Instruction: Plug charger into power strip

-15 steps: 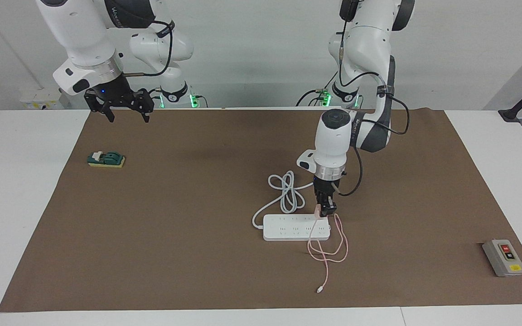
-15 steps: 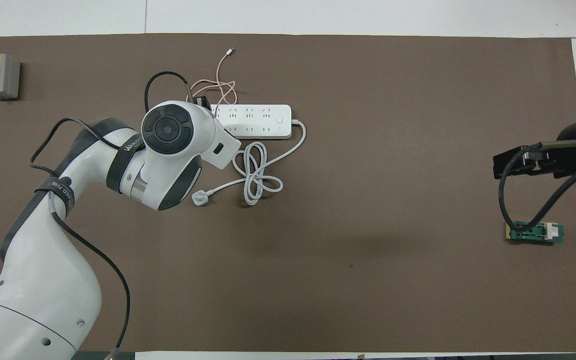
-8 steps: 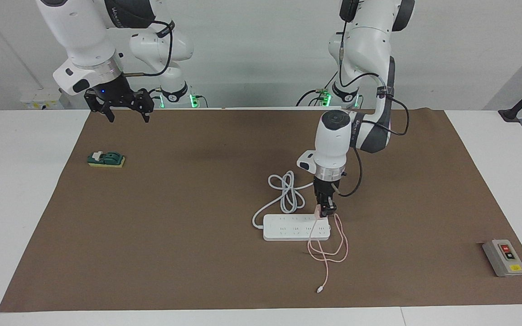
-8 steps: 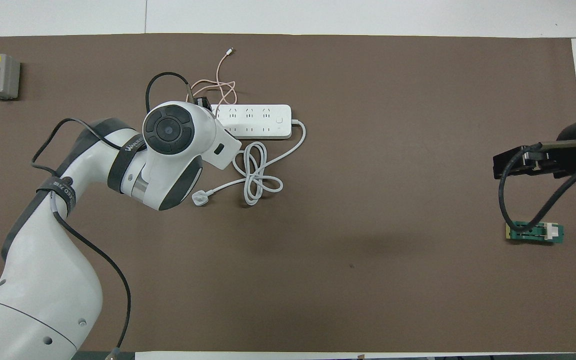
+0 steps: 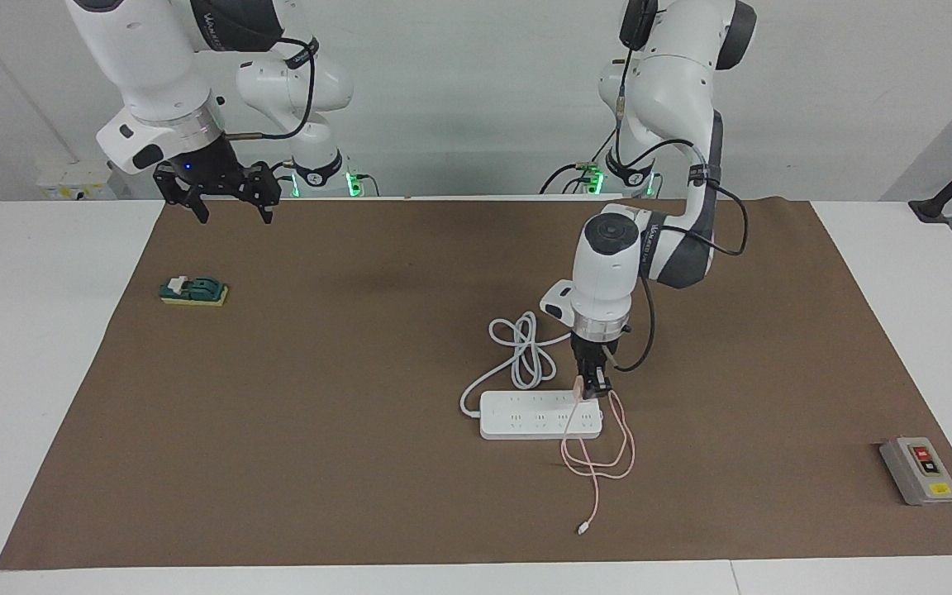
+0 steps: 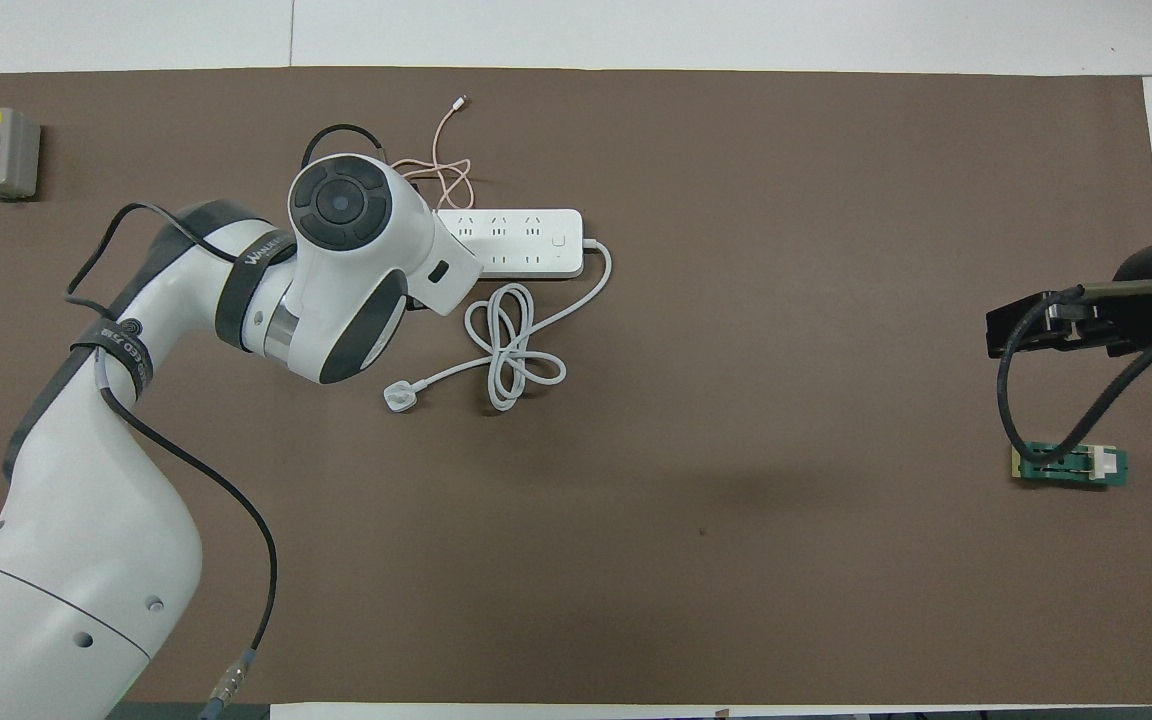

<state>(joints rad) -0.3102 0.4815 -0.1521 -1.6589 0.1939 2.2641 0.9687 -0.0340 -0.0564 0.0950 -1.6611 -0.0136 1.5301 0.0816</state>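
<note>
The left gripper (image 5: 594,387) points straight down, a bit right of the middle of the facing view. Its jaws are clenched on the charger (image 5: 580,388), a small pink cube. The cube sits right at the top of the strip (image 5: 539,415), at the end toward the left arm. I cannot tell if its pins are in the holes yet. In the overhead view the arm's big white wrist hides the cube and that end of the strip (image 6: 511,243).

The pink cable (image 5: 600,450) hangs from the cube and loops on the mat below the strip in the facing view. Its little white tip lies lower still, toward the bottom of the frame. The strip's own white cord (image 5: 521,351) is coiled just above the strip.

I think the step now is to push the cube in. To do it well, keep the cube straight up and down. Line the pins up with one socket, then press gently and straight. The strip is light and may slide or tip, so do not push sideways. Keep the grip tight until the cube sits flat.

The right gripper (image 5: 228,202) waits in the upper left of the facing view, jaws released and holding nothing.
</note>
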